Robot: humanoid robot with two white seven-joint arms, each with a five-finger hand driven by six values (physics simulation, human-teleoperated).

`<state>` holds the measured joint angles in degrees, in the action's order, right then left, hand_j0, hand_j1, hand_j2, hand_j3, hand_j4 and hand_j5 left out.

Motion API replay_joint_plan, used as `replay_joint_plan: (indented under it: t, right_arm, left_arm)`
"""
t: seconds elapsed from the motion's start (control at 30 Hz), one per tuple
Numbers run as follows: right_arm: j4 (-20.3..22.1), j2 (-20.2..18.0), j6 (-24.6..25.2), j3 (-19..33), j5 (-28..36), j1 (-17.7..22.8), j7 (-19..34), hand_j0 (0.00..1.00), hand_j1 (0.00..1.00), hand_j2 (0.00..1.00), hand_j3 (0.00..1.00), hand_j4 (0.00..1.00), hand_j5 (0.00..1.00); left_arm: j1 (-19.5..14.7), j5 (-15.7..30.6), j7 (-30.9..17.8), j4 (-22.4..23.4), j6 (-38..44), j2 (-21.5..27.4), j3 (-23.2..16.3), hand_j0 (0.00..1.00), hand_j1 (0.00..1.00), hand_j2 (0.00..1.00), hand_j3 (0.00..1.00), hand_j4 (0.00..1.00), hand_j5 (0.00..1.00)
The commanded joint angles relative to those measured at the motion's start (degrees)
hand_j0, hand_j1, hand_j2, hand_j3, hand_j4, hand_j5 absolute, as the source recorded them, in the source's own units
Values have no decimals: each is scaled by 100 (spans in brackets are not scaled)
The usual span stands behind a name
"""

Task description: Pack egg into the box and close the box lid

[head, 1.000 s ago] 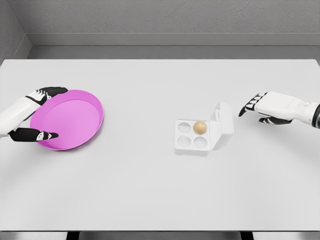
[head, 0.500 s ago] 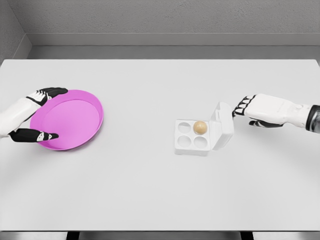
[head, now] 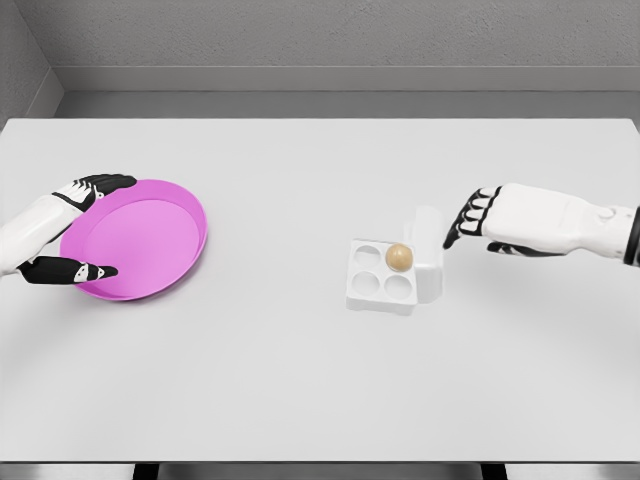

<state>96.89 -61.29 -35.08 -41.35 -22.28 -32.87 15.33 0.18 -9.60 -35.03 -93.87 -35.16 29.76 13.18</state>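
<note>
A white egg box (head: 383, 289) sits right of the table's middle, with a tan egg (head: 399, 257) in its back right cup. Its lid (head: 428, 250) stands nearly upright along the right side. My right hand (head: 468, 220) reaches in from the right, fingers extended, with the fingertips (head: 452, 235) against the lid's outer face. It holds nothing. My left hand (head: 78, 228) rests at the far left, fingers spread around the rim of a pink plate (head: 140, 238).
The grey table (head: 300, 380) stretches wide in front of and behind the box. A strip of grey floor lies between its back edge and a grey wall (head: 320, 40). The pink plate holds nothing.
My right hand has moved left and pushed the lid from leaning outward to nearly upright. The left hand and the plate have not moved.
</note>
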Motion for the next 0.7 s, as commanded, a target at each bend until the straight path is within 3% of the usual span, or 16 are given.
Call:
replay_joint_plan:
  t: [0.0, 0.13, 0.23, 0.43, 0.53, 0.57, 0.63, 0.67]
  right_arm:
    - [234, -85, 8, 12, 109, 0, -4, 69, 69, 69, 69, 69, 69]
    - [383, 38, 8, 4, 101, -44, -4, 68, 68, 68, 68, 68, 68]
    - [383, 530, 8, -49, -22, -44, 22, 68, 68, 68, 68, 68, 68]
    - [383, 1137, 8, -75, -137, -53, 242, 69, 69, 69, 69, 69, 69]
    - [392, 1032, 8, 4, -66, -211, 242, 71, 71, 71, 71, 71, 71]
    - [384, 848, 8, 82, -40, -290, 233, 73, 73, 73, 73, 73, 73]
    - [375, 399, 8, 820, 83, -220, 242, 75, 75, 75, 75, 75, 75]
    - [366, 101, 8, 953, 118, -211, 224, 77, 77, 77, 77, 77, 77]
  left_arm:
    - [0, 46, 3, -8, 16, 4, 0, 100, 100, 100, 100, 100, 100]
    - [0, 46, 3, -8, 16, 4, 0, 100, 100, 100, 100, 100, 100]
    - [0, 46, 3, -8, 16, 4, 0, 100, 100, 100, 100, 100, 100]
    - [0, 46, 3, -17, 16, 4, 0, 100, 100, 100, 100, 100, 100]
    - [0, 46, 3, -17, 16, 4, 0, 100, 100, 100, 100, 100, 100]
    - [0, 46, 3, -17, 16, -5, 0, 100, 100, 100, 100, 100, 100]
    - [0, 46, 3, -17, 16, 4, 0, 100, 100, 100, 100, 100, 100]
    - [0, 55, 3, -26, 16, 4, 0, 100, 100, 100, 100, 100, 100]
